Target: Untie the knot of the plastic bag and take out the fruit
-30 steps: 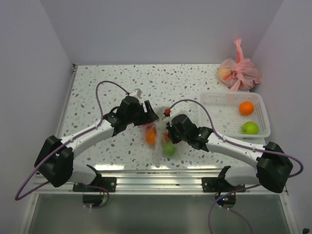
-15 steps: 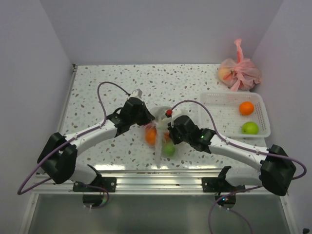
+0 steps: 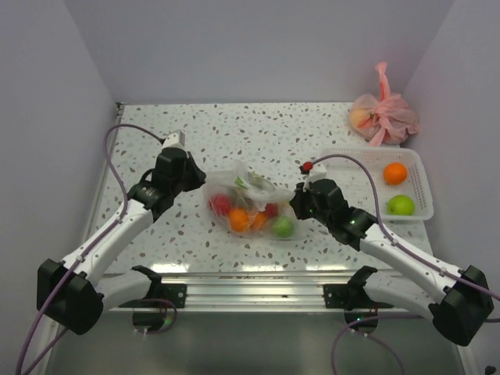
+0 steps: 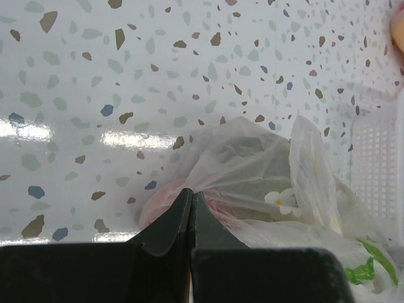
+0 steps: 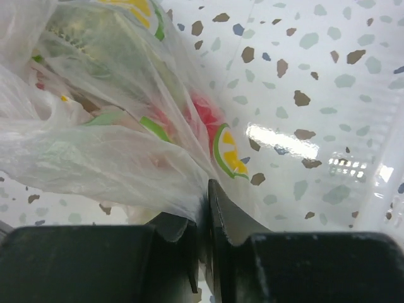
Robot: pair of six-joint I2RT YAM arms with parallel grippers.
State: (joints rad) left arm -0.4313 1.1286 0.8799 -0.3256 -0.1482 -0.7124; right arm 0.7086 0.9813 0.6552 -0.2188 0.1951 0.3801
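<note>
The clear plastic bag (image 3: 248, 195) with flower prints lies on the table's middle, pulled wide between my two grippers. Through it show the fruit: two red ones (image 3: 221, 205), two orange ones (image 3: 239, 220) and a green one (image 3: 283, 226). My left gripper (image 3: 205, 185) is shut on the bag's left edge; the left wrist view shows its tips (image 4: 191, 194) pinching the film (image 4: 252, 158). My right gripper (image 3: 294, 205) is shut on the bag's right edge, with plastic (image 5: 113, 158) bunched between its jaws (image 5: 207, 189). I cannot pick out the knot among the crumpled folds on top.
A white basket (image 3: 367, 153) at the right holds an orange (image 3: 395, 173) and a green fruit (image 3: 401, 205); its mesh wall (image 4: 372, 158) shows in the left wrist view. A tied pink bag (image 3: 383, 117) sits in the back right corner. Walls close in the table.
The left gripper has shut on the bag. Both arms have pulled apart, left arm leftward and right arm rightward, and the bag has gone from a hanging bunch to spread wide.
</note>
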